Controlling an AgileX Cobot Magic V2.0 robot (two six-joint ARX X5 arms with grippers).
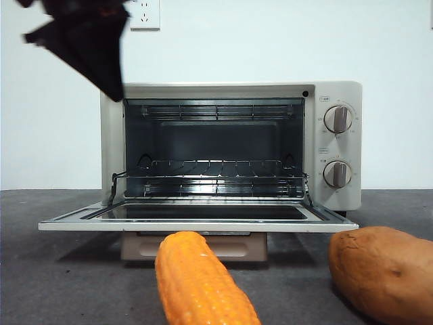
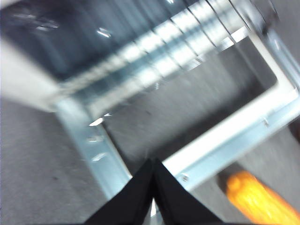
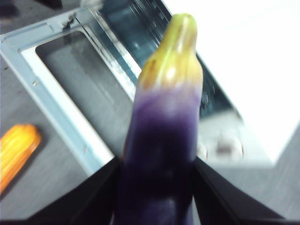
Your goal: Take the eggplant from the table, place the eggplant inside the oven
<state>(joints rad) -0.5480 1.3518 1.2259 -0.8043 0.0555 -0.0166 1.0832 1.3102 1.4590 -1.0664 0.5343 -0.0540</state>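
Right gripper (image 3: 157,187) pinching eggplant (image 3: 164,140) above open oven (image 1: 230,145) door; left gripper (image 2: 153,187) pressed together. Grip probably loose-ish, blurry view — could slip, clip the door.

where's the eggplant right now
The glossy dark-purple eggplant is clamped in the right tool, held above the cream-white toaster oven's open door; the front view doesn't show it.

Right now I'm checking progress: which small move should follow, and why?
Probably carry the eggplant, clamped in the right gripper, down toward the oven mouth. Its door lies open and the wire rack is bare. The left gripper is shut, holding nothing.
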